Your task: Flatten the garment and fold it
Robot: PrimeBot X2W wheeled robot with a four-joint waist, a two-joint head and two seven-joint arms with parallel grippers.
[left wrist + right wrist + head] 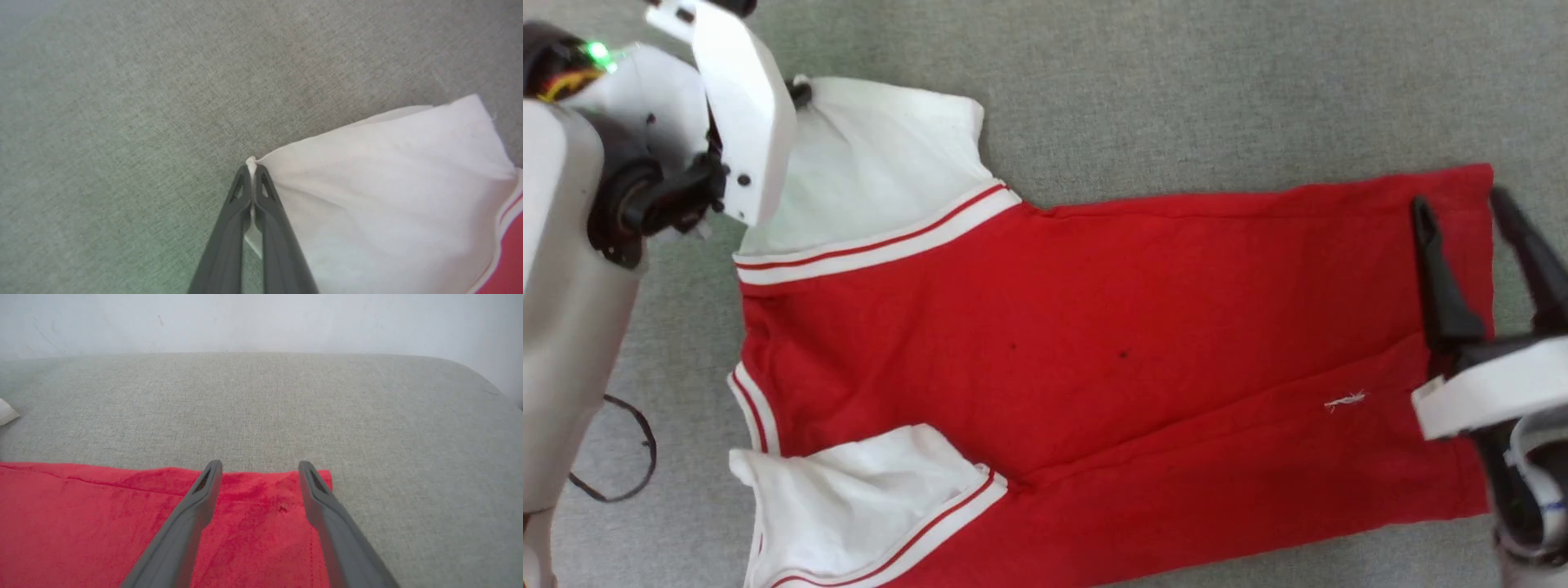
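The garment [1094,327] lies spread on the grey surface [1176,98] for flattening: the left gripper [254,171] pinches a white sleeve corner [261,161], the right gripper [259,469] hangs wide over the hem corner [320,479], which it probably must seize next to stretch the cloth.

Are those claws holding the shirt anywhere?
The left gripper pinches the garment by the corner of its white sleeve; the right gripper, open at the red hem, holds nothing.
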